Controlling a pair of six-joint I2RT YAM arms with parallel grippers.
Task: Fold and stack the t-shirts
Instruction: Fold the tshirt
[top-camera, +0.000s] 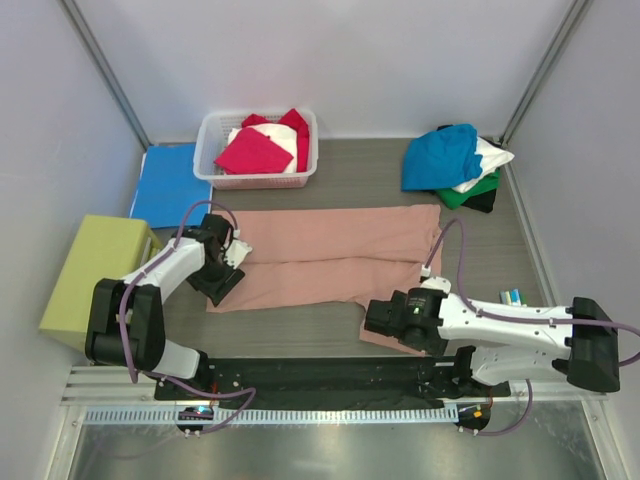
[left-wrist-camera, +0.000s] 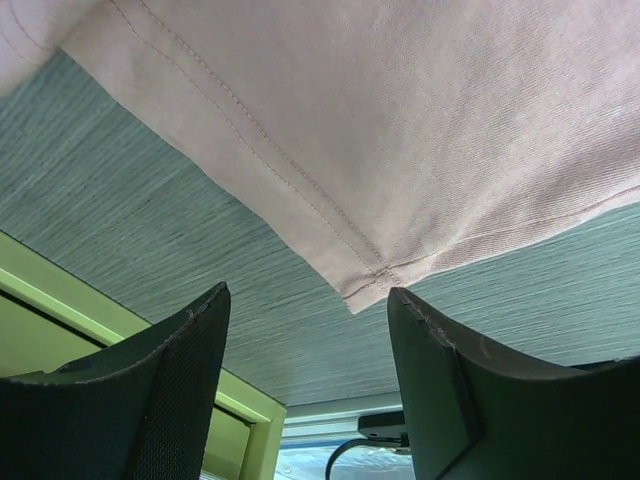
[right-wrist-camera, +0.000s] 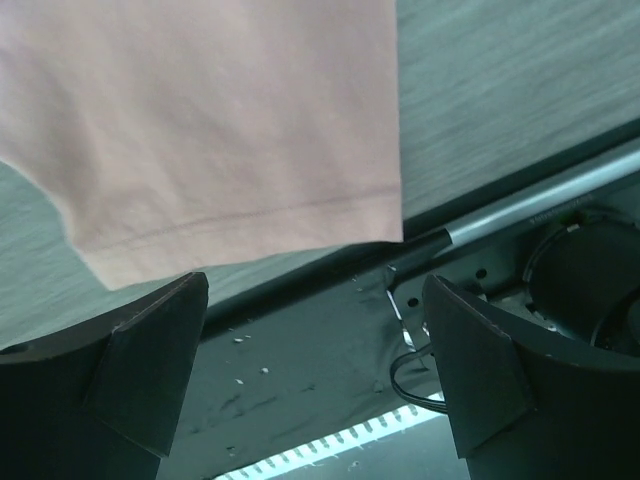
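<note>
well, the grey table (top-camera: 350, 185) carries everything. the pink t-shirt (top-camera: 330, 255) is the biggest thing on it, spread flat across the middle in a long band from left to right, with a seam-like line running along its length. no print shows on the side facing up.

at the left edge of the table sits a yellow-green box (top-camera: 95, 275), and behind it lies a flat blue folder (top-camera: 165, 185). a white basket (top-camera: 258, 182) stands at the back, holding a magenta t-shirt (top-camera: 252, 153) and a white t-shirt (top-camera: 285, 140) bunched together. at the back right is a loose pile: a teal-blue t-shirt (top-camera: 440, 158) on top, another white one (top-camera: 490, 160), a green t-shirt (top-camera: 470, 190) and a black t-shirt (top-camera: 485, 203) under them.

the left gripper (top-camera: 222, 280) is at the pink t-shirt's near left corner. in the left wrist view its two fingers (left-wrist-camera: 170, 390) stand apart, and the stitched corner of the cloth (left-wrist-camera: 400, 120) lies just ahead of the gap, not between them and not pinched.

the right gripper (top-camera: 375, 318) is at the near right part of the pink t-shirt, where a flap of cloth reaches toward the table's front edge. in the right wrist view its fingers (right-wrist-camera: 470, 370) are spread wide with nothing between them, and the hemmed edge of the cloth (right-wrist-camera: 230, 130) lies just beyond the tips.
</note>
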